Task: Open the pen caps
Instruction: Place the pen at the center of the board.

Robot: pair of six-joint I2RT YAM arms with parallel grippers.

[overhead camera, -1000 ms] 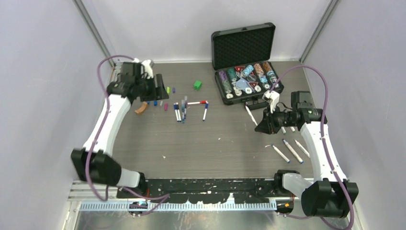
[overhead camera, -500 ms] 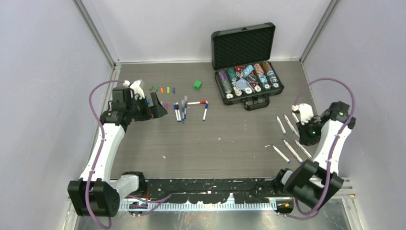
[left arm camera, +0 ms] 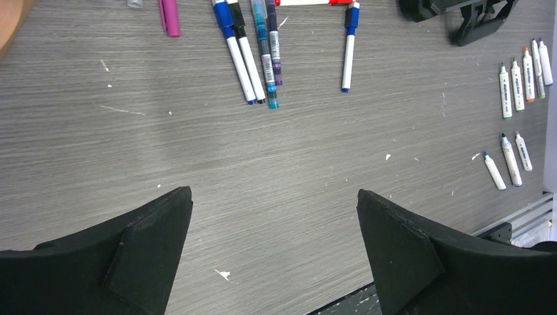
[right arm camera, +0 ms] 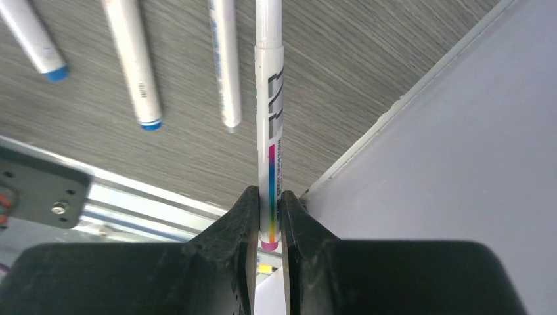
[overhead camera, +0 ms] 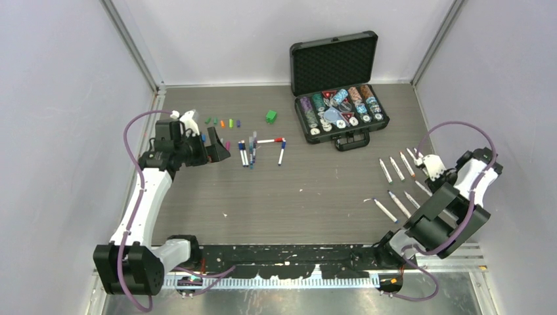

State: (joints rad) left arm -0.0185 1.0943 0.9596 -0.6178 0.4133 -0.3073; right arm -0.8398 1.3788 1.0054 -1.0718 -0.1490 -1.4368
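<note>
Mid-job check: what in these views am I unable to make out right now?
Held pen: in the right wrist view its far end runs off the top edge, so capped or not is unclear; the right gripper partly covers its near end.
Loose caps: some hidden in the top view by the left gripper.
Centre pens: upper ends cut off by the left wrist view's top edge.
</note>
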